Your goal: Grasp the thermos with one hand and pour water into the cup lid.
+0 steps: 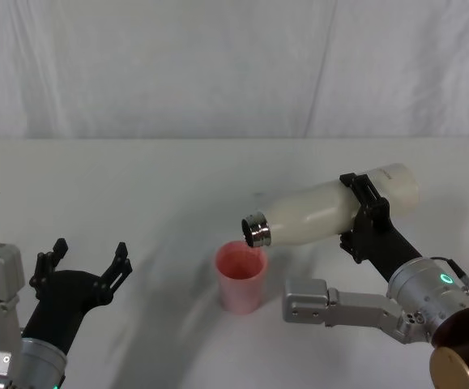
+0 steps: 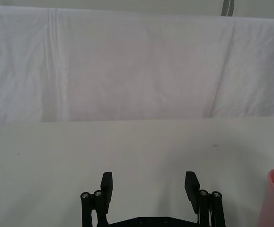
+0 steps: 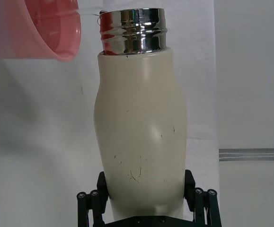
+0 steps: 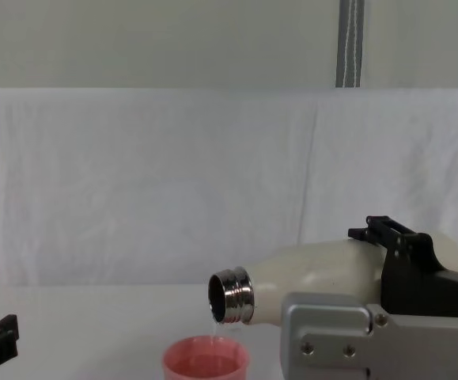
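- The left gripper (image 1: 80,263) sits idle on the near side of the cup lid (image 1: 240,278) and well off to its left, jaws spread with nothing between them; the left wrist view shows the same, with the cup lid's pink wall at the frame edge.
- The cup lid stands upright on the white table (image 1: 137,186), mouth up. It looks like light plastic, so a bump from the steel neck would likely push it or tip it; nothing holds it.
- The right gripper (image 1: 362,219) comes in from the right of the cup lid, raised above the table, and is clamped around the thermos (image 1: 323,212) at the rear part of its body, one finger on each flank as the right wrist view shows.
- The thermos is tipped close to horizontal, base away to the right and a little higher, its threaded steel neck (image 1: 257,230) just above the cup lid's far rim. In the chest view a thin thread of water falls from the mouth into the cup lid.
- Handling, as a judgement: the body is stiff, matte and rounded, so it can roll in a two-finger hold; the grip far from the mouth leaves weight hanging forward, which calls for slow tilting. A hold nearer the middle would balance better.
- Beyond everything, a white cloth backdrop (image 1: 218,65).
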### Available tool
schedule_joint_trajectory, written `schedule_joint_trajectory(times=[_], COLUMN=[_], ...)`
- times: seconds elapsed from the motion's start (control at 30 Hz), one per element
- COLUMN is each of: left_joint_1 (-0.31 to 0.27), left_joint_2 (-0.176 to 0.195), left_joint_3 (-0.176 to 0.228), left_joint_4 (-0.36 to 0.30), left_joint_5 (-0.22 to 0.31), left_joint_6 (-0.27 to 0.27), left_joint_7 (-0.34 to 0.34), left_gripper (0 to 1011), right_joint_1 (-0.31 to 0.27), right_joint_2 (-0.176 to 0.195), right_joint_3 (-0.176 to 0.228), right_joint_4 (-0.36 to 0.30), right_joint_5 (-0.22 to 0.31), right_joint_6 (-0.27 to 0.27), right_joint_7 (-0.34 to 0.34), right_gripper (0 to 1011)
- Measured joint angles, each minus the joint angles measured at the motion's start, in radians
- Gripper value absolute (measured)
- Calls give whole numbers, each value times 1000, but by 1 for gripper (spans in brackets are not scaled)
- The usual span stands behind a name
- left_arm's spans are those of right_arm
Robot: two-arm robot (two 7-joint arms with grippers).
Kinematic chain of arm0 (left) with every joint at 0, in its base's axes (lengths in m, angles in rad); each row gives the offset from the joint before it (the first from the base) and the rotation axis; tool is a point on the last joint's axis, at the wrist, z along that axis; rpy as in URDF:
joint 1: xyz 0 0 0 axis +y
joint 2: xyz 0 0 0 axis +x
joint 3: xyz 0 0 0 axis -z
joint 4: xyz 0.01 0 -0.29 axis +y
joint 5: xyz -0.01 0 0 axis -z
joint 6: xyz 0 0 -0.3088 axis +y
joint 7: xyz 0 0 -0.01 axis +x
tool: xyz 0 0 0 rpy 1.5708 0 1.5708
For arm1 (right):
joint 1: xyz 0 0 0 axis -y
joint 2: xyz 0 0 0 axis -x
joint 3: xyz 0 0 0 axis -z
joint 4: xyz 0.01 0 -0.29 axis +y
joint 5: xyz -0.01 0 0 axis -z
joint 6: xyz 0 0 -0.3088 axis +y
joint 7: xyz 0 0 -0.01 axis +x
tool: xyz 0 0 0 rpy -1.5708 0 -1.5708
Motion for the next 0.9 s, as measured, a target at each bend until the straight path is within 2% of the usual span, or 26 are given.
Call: schedule_joint_trajectory(times=[0.9], left_joint_1=[0], left_joint_2=[0], left_joint_3=[0], left_joint_4=[0], left_joint_5=[0], left_joint_6=[0], left_joint_7=[0], left_gripper=[1001], right_joint_1=[3], right_joint_2=[1], right_joint_3=[-6], right_joint_4=[5], right_joint_5=[-5], right_joint_6=[-1], right_joint_7=[0], right_gripper=[959])
